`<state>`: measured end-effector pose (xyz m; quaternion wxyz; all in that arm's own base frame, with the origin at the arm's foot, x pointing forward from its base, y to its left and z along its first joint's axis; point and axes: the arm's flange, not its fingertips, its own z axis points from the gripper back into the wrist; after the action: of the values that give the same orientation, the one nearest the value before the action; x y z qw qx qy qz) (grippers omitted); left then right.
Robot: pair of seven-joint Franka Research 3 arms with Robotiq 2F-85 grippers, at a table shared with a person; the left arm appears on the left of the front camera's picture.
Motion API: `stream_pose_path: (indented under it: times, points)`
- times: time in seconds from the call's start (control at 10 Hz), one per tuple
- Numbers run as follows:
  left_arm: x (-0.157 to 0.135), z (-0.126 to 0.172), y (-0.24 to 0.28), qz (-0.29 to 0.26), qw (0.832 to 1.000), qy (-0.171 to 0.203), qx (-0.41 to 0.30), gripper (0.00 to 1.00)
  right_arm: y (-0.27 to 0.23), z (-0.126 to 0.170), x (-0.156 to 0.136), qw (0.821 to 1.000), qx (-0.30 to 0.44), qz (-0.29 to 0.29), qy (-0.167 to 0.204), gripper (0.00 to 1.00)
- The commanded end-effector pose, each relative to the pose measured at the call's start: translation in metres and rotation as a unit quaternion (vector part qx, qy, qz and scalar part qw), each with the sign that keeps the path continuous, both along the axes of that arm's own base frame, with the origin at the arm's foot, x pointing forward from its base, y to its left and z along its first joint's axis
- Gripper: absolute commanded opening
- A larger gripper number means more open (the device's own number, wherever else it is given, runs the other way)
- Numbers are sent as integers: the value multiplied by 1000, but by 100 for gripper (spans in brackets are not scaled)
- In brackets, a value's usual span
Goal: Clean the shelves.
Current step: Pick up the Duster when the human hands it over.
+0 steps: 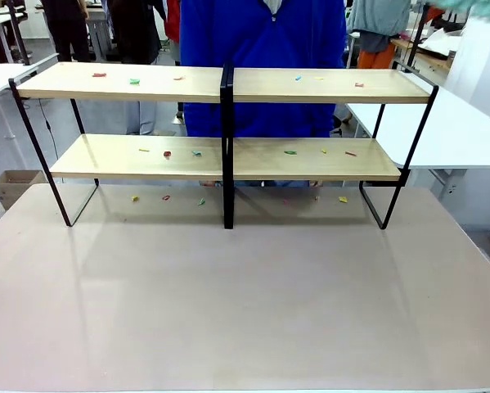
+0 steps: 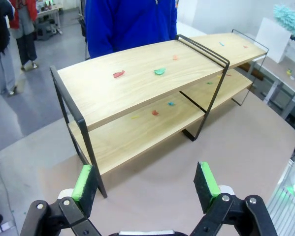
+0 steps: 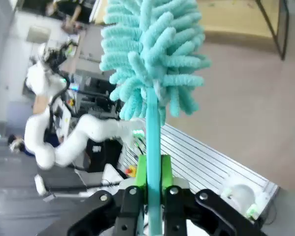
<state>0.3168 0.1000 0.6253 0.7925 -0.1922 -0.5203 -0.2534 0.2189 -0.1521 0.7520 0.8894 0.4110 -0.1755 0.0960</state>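
Note:
The shelves (image 1: 228,86) stand at the far side of the table, four light-wood boards, two levels in each of two black frames side by side. Small coloured scraps (image 1: 134,81) lie on all four boards and on the table under them. In the left wrist view the shelves (image 2: 147,83) run away to the right, and my left gripper (image 2: 146,184) hangs open above the table in front of their near end, nothing between its green pads (image 2: 85,184). My right gripper (image 3: 153,172) is shut on the handle of a teal fluffy duster (image 3: 152,54), whose head points up; the duster (image 2: 291,19) is held high beyond the shelves' far end.
A person in a blue top (image 1: 261,41) stands right behind the shelves. The brown table (image 1: 245,303) is bare in front of them. White tables (image 1: 449,131) flank both sides, and a cardboard box (image 1: 11,184) sits on the floor at left.

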Motion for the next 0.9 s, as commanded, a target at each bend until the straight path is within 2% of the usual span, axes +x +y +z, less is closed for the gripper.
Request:
stream_pose_path:
  times: [0.0,0.1,0.2,0.3,0.8]
  points:
    - [0,-2,0,5,1000,7,1,100,-39,-15,-28,998,17,-27,-62,0]
    - [0,-2,0,5,1000,7,1,100,-58,-36,-40,995,63,-25,-72,0]
    - [0,-2,0,5,1000,7,1,100,-68,-50,-33,988,116,-54,-83,0]
    - [0,-2,0,5,1000,7,1,100,-51,-13,-49,998,19,-16,-54,0]
    - [0,-2,0,5,1000,7,1,100,-51,-13,-49,998,19,-16,-54,0]
